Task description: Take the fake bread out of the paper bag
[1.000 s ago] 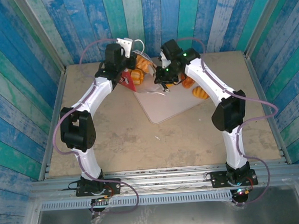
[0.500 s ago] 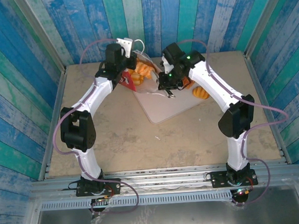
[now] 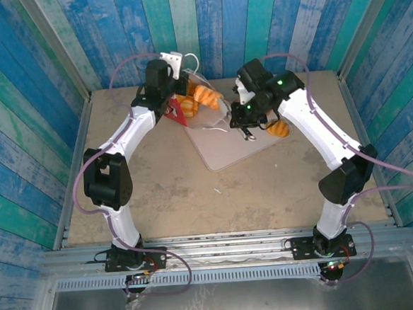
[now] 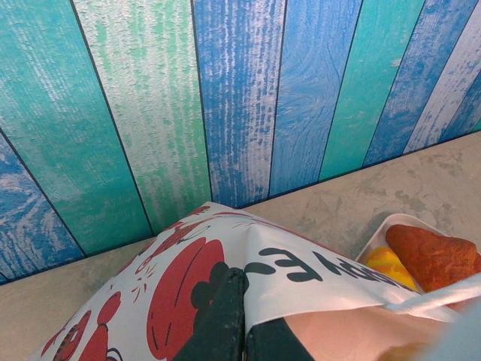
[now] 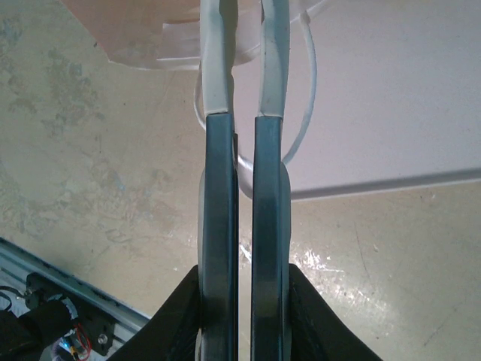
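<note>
The red-and-white paper bag [image 3: 180, 109] lies on its side at the back of the table. My left gripper [image 3: 167, 95] is shut on the bag's upper edge [image 4: 188, 278], the dark fingers [image 4: 225, 323] pinching the paper. An orange piece of fake bread [image 3: 203, 95] shows in the bag's mouth. Past the bag's rim, a brown piece [image 4: 436, 256] and a yellow one [image 4: 387, 263] lie together. Another loaf [image 3: 279, 128] rests on the tray's right edge. My right gripper [image 3: 246, 129] hangs over the tray, fingers [image 5: 218, 150] nearly together with a white cord seen between them. This cord handle [image 5: 304, 98] loops beneath them.
The flat pale square tray [image 3: 227, 150] lies in front of the bag, its front edge [image 5: 391, 184] toward the arms. Blue and teal plank walls [image 4: 225, 98] close in the back and sides. Bare beige table [image 3: 167, 193] stretches toward the arm bases.
My right arm has swung to the right, carrying its gripper from the bag's mouth out over the tray. The left gripper and the bag have stayed where they were.
</note>
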